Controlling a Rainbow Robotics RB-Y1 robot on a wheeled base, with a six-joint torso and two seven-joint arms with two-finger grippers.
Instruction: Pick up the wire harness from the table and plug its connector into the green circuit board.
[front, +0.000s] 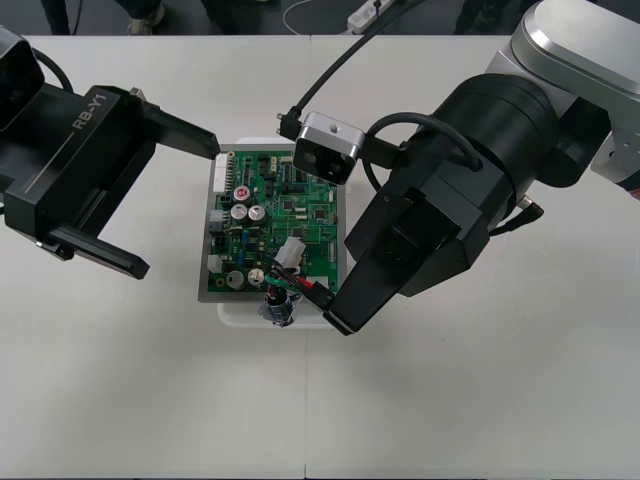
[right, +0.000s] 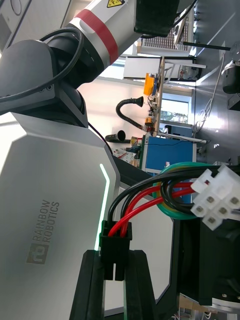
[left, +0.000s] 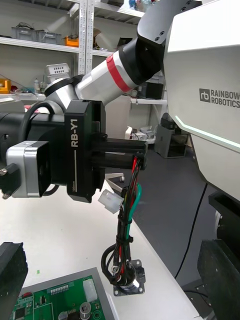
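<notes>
My right gripper hangs over the near right part of the green circuit board, shut on the harness's small black plug. Red and black wires loop out of the plug past a white connector. The round metal socket dangles below, at the board's near edge over the white base. In the left wrist view the harness hangs from the right gripper above the board. My left gripper stands open just left of the board.
A black cable runs from the right gripper's camera up and out of the top of the front view. Pale table stretches in front of the board.
</notes>
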